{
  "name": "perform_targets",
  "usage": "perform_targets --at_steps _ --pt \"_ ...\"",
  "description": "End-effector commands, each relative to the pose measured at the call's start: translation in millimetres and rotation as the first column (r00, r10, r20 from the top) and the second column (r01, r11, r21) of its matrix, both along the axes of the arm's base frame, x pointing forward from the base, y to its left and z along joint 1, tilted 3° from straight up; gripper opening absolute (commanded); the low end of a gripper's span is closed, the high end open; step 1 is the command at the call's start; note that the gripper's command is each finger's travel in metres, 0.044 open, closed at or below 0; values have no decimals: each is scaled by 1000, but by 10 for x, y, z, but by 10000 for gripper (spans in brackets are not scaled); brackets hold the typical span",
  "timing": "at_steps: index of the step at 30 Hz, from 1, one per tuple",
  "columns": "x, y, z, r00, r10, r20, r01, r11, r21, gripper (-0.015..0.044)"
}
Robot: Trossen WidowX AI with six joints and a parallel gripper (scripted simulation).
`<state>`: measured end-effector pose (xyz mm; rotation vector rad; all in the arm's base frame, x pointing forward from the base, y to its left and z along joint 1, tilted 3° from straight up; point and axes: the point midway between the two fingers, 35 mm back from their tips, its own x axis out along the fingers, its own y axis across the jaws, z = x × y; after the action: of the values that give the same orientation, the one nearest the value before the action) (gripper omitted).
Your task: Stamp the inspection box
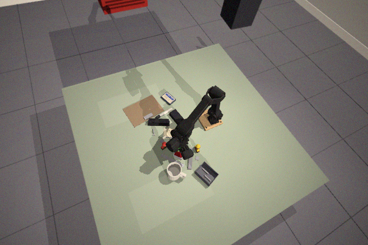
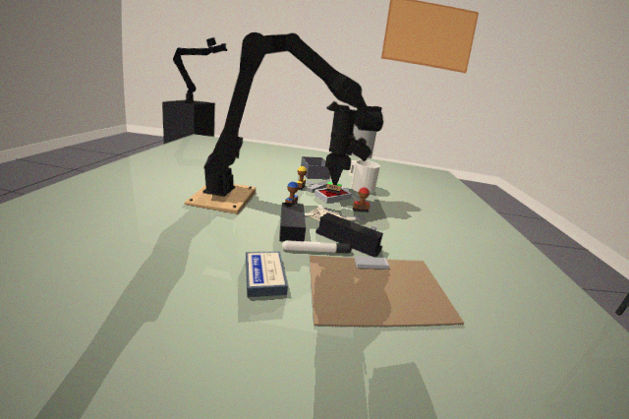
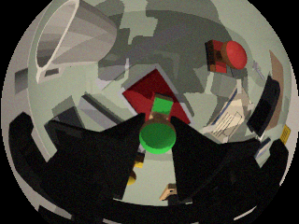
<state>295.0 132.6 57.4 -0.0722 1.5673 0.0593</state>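
Observation:
My gripper (image 2: 335, 182) (image 3: 157, 119) is shut on the green-knobbed stamp (image 2: 333, 187) (image 3: 158, 137), holding it upright by its handle. The stamp is over the open red ink pad (image 1: 177, 154) (image 2: 325, 194) (image 3: 145, 91), very low; its underside is hidden, so I cannot tell whether it touches. The pale card (image 1: 168, 133) (image 2: 318, 211) (image 3: 229, 118) lies beside the pad, towards the black blocks. Its inspection box is too small or oblique to make out. The fingers and stamp hide part of the pad in the wrist view.
A red-knobbed stamp (image 1: 163, 145) (image 2: 363, 200) (image 3: 234, 55), yellow-knobbed stamp (image 1: 198, 147) (image 2: 302, 178) and blue-knobbed stamp (image 2: 292, 192) stand around. A white mug (image 1: 174, 171) (image 2: 368, 178) (image 3: 86, 39) is near the pad. Black blocks (image 1: 158, 122) (image 2: 292, 223), a closed blue stamp pad (image 1: 168, 98) (image 2: 265, 274) and brown board (image 1: 139, 114) (image 2: 350, 297) lie beyond the card.

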Motion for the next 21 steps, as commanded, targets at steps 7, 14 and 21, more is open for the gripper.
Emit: perform_targets --at_steps 7,14,21 --pt "6 13 66 1000 0 1 0 1000 6 0" --pt "13 20 177 1000 0 1 0 1000 6 0" --pt "16 25 290 1000 0 1 0 1000 6 0"
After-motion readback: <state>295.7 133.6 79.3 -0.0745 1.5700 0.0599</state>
